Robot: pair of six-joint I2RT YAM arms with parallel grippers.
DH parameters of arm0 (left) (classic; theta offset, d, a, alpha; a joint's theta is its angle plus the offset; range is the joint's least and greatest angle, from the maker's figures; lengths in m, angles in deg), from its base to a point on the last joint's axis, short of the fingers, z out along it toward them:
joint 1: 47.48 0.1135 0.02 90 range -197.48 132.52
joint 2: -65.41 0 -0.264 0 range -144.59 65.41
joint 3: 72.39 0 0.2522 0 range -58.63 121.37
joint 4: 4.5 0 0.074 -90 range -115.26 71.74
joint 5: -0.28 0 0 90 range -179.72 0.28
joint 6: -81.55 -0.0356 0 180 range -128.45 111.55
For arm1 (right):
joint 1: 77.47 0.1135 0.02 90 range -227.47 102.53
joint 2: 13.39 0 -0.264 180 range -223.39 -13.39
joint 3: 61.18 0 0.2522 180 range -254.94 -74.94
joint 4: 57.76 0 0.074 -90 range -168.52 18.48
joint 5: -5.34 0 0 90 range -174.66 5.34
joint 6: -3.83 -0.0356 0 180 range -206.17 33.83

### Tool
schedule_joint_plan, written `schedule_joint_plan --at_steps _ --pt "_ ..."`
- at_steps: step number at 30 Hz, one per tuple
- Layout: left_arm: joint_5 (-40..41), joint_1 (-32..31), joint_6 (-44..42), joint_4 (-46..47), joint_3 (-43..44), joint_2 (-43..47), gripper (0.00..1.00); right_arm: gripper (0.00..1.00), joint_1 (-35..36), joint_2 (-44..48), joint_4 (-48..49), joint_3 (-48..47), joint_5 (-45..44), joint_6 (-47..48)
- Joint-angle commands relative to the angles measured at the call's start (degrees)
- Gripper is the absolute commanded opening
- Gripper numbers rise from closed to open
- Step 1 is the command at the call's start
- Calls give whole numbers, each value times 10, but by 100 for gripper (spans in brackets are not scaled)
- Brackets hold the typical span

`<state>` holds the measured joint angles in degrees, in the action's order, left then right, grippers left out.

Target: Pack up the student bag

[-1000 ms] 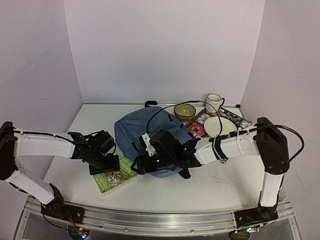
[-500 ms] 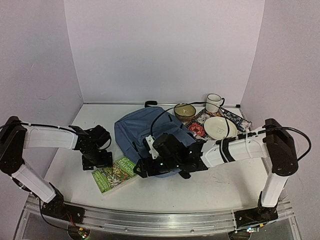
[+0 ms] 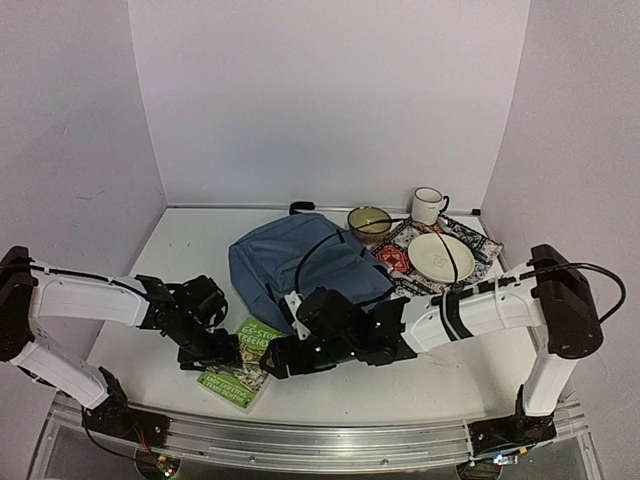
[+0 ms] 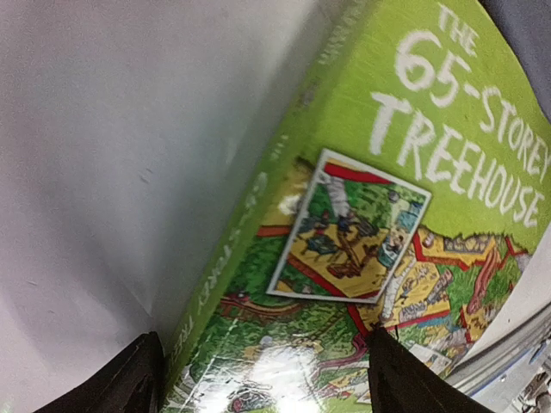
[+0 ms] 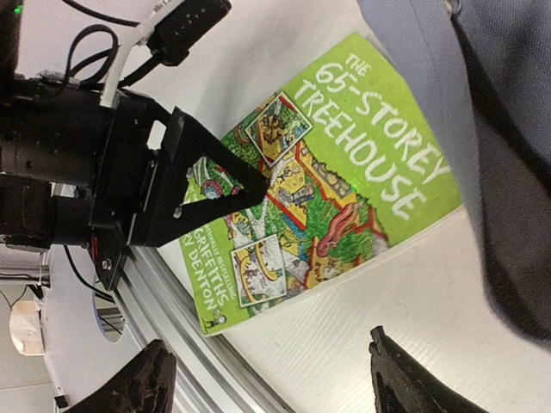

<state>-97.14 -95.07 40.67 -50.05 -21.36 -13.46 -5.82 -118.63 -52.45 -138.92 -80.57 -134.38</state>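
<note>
I see the student bag (image 3: 290, 262) lying flat in the middle of the table (image 3: 440, 370), its near edge just beside the far corner of the green book (image 3: 238, 368). From these views I cannot tell if its zip is open, so I do not know yet where the book can enter.

The book lies cover up, close to the front edge of the table. A flat book gives the fingers nothing to pinch from above, and I think this is why both arms are low around it.

The left gripper (image 3: 212, 350) is at the spine side. Its jaws stand wide apart and hold nothing: one is outside the spine and the other is over the cover, so the book is not yet between them.

The right gripper (image 5: 271, 379) hangs over the bare table just beside the book's other long edge. It is also open, with nothing between its jaws. I judge it is there to stop the book or to lift that edge.

The bowl (image 3: 370, 222), mug (image 3: 430, 205) and plate (image 3: 440, 257) are well apart at the far right, out of the way.
</note>
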Motion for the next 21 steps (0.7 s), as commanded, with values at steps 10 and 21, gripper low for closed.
schedule_joint_plan --at_steps 10,21 --pt "-8 -30 106 84 -51 64 83 72 2 -78 30 12 -5 -103" --pt "-97 -33 130 205 -87 41 74 62 -2 -130 80 -37 35 -105"
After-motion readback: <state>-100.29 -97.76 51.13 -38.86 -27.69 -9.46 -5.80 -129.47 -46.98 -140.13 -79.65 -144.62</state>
